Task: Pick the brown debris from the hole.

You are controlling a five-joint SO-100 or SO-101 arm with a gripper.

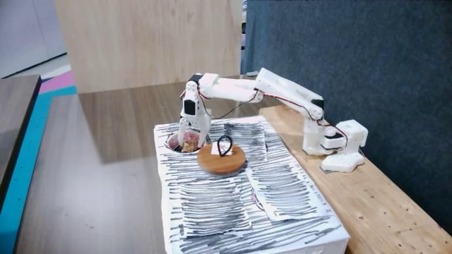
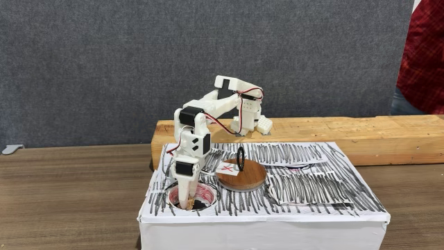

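The hole [image 1: 171, 140] is a round pale-rimmed opening at the left end of the black-and-white striped sheet [image 1: 233, 197]. In it lie brown debris [image 1: 190, 147] lumps, tan with pinkish bits. My white gripper [image 1: 186, 141] points straight down with its fingertips inside the hole, at the debris. In the other fixed view the gripper [image 2: 186, 201] reaches into the hole [image 2: 209, 202] and its tips meet the debris [image 2: 187, 205]. The fingers are part open, but the rim and the fingers hide whether they hold a lump.
A round wooden disc [image 1: 222, 161] with a black loop [image 1: 225, 147] lies on the sheet just right of the hole. The arm's base [image 1: 332, 137] stands on a wooden plank [image 1: 381, 190] at the right. A person's red plaid sleeve [image 2: 424, 55] is at the far right.
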